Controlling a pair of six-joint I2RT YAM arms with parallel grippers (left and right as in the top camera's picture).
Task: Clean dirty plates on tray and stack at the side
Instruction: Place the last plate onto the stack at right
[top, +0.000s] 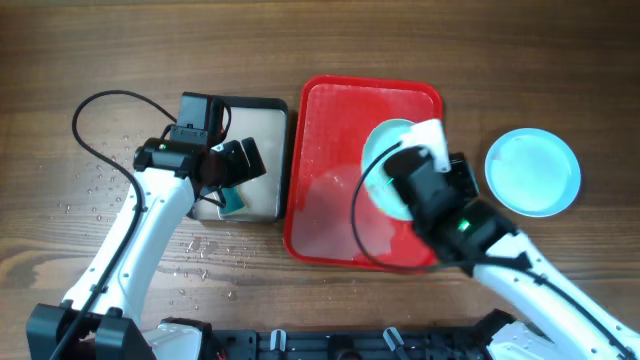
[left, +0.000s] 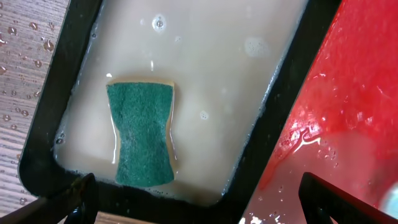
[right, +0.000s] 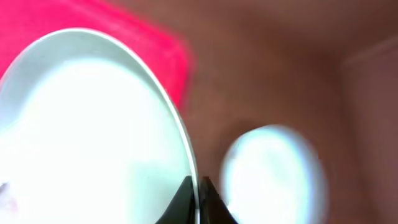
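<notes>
Reaching in from the near edge, right gripper pinches rim of plate, face upward, over the right side of tray; left gripper spread wide above sponge.

Brown wood-grain table — water droplets scattered at left; soft even light.

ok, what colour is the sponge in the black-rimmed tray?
Dark green top, yellowish edge underneath. The sponge shows best in the left wrist view.

White links and black joints are seen on the left arm and right arm; black cables are looped alongside.
</notes>
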